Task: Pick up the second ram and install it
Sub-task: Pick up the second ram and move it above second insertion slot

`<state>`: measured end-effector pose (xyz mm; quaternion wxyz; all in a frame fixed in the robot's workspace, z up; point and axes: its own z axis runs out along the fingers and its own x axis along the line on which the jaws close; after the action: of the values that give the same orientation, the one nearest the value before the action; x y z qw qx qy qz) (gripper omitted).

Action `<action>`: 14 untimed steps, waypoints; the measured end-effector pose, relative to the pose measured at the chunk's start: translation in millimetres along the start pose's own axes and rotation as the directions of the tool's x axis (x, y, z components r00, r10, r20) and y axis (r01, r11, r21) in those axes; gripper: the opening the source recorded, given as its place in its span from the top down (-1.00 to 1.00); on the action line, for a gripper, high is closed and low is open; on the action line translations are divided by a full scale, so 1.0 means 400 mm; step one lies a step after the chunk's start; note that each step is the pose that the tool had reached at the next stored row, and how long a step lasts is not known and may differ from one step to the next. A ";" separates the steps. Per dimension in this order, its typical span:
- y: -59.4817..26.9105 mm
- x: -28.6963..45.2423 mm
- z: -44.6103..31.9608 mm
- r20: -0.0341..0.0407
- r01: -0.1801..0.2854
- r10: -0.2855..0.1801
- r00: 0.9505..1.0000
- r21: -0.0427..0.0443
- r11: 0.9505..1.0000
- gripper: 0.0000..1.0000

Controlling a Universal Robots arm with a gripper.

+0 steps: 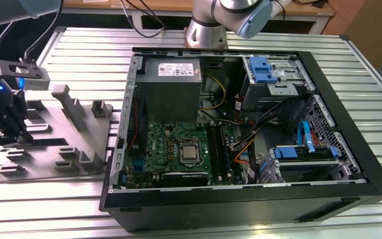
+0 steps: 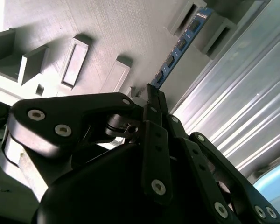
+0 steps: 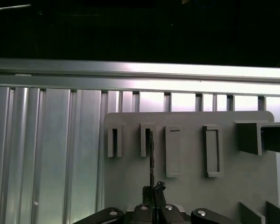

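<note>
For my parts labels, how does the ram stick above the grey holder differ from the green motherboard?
The second ram is a narrow blue strip; the motherboard is a wide green board. The second ram is held on edge above the grey holder; the motherboard lies flat inside the black case. The hand grips the second ram's end, not the motherboard. Both carry dark chips.

I can read no text anywhere: the pale label (image 1: 177,69) on the grey power-supply box (image 1: 171,97), at ten o'clock inside the computer case (image 1: 244,201), carries print I cannot make out.
</note>
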<state>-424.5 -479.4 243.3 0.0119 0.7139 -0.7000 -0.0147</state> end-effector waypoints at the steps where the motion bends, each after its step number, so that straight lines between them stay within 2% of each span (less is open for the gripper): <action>1: 0.000 0.000 -0.005 0.000 0.000 0.000 1.000 0.000 1.000 0.76; 5: 0.001 -0.001 -0.027 0.000 0.000 0.000 1.000 0.000 1.000 0.76; 14: 0.003 -0.002 -0.093 0.000 0.000 0.000 1.000 0.000 1.000 0.76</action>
<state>-424.5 -478.9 280.4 0.0118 0.7139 -0.7000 -0.0147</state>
